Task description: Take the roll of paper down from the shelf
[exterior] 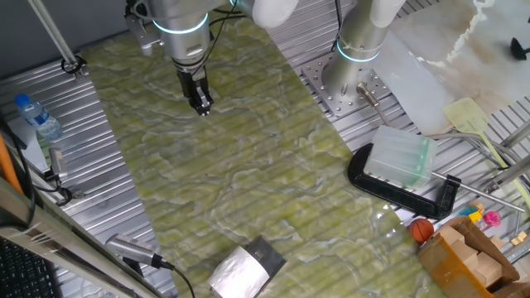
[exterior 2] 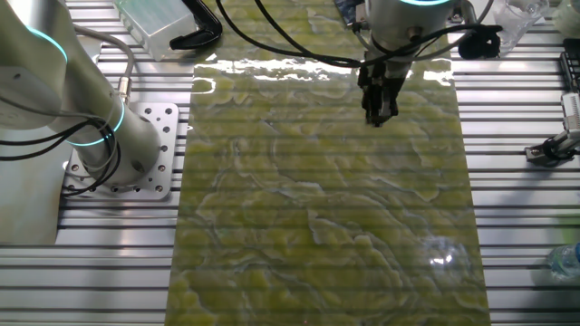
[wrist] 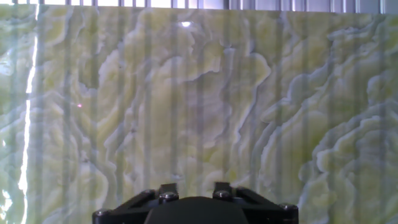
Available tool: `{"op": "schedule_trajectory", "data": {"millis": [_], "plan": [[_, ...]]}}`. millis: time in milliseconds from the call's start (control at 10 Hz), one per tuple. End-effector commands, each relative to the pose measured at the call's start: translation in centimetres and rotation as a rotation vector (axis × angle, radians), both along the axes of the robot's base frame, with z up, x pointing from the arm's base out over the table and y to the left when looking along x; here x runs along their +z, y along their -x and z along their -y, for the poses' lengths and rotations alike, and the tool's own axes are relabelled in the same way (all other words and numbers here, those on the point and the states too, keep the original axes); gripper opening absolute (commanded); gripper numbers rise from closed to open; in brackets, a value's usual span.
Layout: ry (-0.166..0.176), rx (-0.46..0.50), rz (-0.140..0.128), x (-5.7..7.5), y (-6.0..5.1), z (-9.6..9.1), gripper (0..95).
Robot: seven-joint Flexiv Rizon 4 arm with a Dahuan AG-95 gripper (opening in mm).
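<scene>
The roll of paper is a white stubby cylinder lying at the near edge of the green marbled mat. It rests against the shelf, a small dark grey metal slab. My gripper hangs fingers-down over the far part of the mat, far from the roll, with its fingers partly open and nothing between them. It also shows in the other fixed view, where the roll and the shelf are out of view. The hand view shows only bare mat and the black base of the hand.
A translucent plastic box sits in a black clamp right of the mat. A second arm's base stands at the back right. A water bottle lies left. A cardboard box and an orange ball are at the near right.
</scene>
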State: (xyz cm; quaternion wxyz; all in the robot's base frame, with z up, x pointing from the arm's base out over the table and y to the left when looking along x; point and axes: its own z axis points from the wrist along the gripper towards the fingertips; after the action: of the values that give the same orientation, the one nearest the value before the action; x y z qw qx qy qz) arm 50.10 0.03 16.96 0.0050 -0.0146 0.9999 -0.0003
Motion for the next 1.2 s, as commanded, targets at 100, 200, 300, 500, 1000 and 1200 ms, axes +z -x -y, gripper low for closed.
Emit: {"op": "schedule_trajectory", "data": {"millis": [100,200,300,500,1000,1200], "plan": [[0.000,-0.001,-0.004,0.1,0.0,-0.1,0.0],[0.000,-0.003,-0.004,0.1,-0.2,-0.1,0.0],[0.000,-0.007,-0.006,0.2,-0.4,-0.2,0.0],[-0.002,-0.014,-0.011,0.3,-0.8,-0.4,0.0],[0.001,-0.011,-0.012,0.1,-1.0,-0.9,0.0],[0.003,-0.016,-0.010,0.0,-1.3,-1.5,0.0]]}}
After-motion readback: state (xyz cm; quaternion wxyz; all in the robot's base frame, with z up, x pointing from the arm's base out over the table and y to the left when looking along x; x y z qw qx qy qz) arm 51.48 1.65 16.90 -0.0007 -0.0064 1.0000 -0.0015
